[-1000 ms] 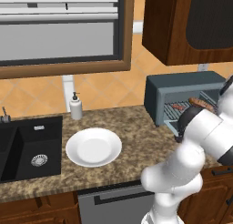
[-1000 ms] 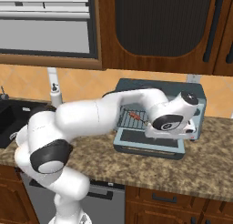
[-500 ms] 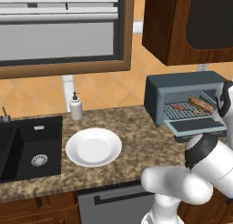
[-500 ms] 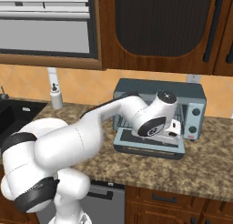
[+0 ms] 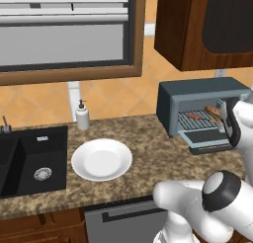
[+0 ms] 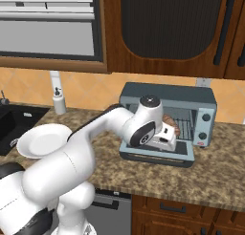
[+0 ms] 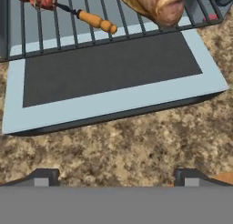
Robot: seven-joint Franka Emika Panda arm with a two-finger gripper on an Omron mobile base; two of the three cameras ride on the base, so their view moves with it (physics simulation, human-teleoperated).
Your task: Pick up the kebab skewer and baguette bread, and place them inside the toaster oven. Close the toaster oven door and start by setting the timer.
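The blue-grey toaster oven [image 5: 197, 96] [image 6: 167, 98] stands on the counter with its door [image 7: 113, 68] [image 5: 207, 137] folded down flat. On the wire rack lie the kebab skewer [image 7: 68, 9] [image 5: 194, 116], with red-brown chunks and an orange end, and to its right the golden-brown baguette bread [image 7: 157, 4] [image 5: 213, 111] [image 6: 170, 122]. My gripper [image 7: 117, 177] [image 6: 160, 136] hovers over the granite just in front of the door's edge, looking down. It is open, with nothing between its fingertips [image 7: 43, 176].
Two round knobs [image 6: 206, 118] sit on the oven's right side. A white plate [image 5: 102, 159] lies bare on the counter, left of the oven. Further left are a soap dispenser [image 5: 82, 116] and a black sink [image 5: 29, 160]. Dark wall cabinets [image 6: 167, 28] hang above the oven.
My hand has drawn back out of the oven and lowered to in front of the open door. The skewer and baguette stay on the rack. The jaws have stayed open.
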